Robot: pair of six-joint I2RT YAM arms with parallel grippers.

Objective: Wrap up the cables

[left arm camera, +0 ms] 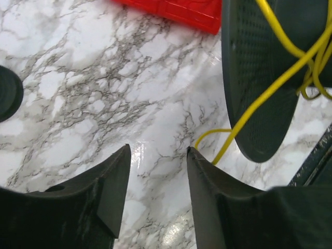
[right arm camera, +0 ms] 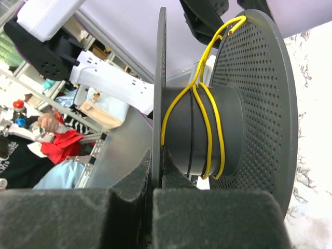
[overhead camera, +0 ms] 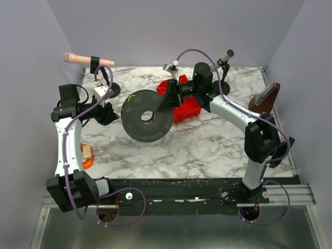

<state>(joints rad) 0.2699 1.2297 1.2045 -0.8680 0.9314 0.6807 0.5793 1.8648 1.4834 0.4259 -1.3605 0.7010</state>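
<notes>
**Right tool [right arm camera: 157,168] pinches spool [right arm camera: 259,104]; winding partly done**

Yellow cable [right arm camera: 207,129] loops the hub a few turns, its slack tail reaching through the air to the fingertips of the left tool [left arm camera: 158,155], whose fingers stand apart, empty. Judging by that tail, more winding remains.

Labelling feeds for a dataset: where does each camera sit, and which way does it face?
Top: above and behind, looking down on the table; left arm and right arm show.
Left wrist: faces down at the table; open left tool shows.
Right wrist: faces sideways along the spool; right tool clamps its rim.
Wrist views share the spool and yellow cable.
</notes>
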